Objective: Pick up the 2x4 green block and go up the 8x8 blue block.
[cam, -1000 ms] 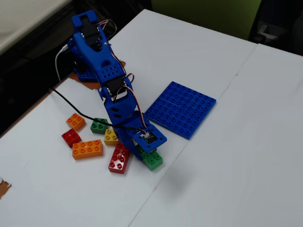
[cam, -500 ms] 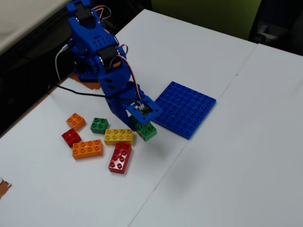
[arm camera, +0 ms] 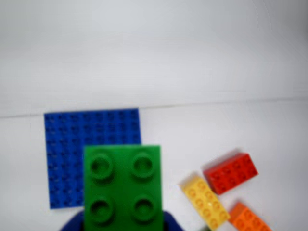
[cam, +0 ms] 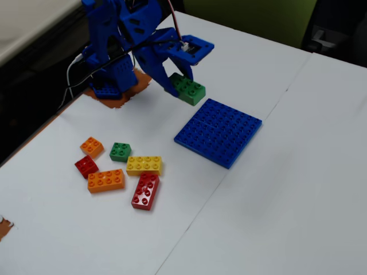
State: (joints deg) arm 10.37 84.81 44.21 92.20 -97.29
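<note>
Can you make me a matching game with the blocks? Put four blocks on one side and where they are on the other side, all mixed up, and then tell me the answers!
All as the fixed view shows them.

Things:
1. 2x4 green block
2. 8x8 blue block
3. long red brick
4. small green brick

Places:
A. flat on the table, to the right of the loose bricks
B. on the table, just left of the long yellow brick
C. up in the air, held in the gripper
D. on the table, right below the long yellow brick

Pairs: 1-C, 2-A, 3-D, 4-B
</note>
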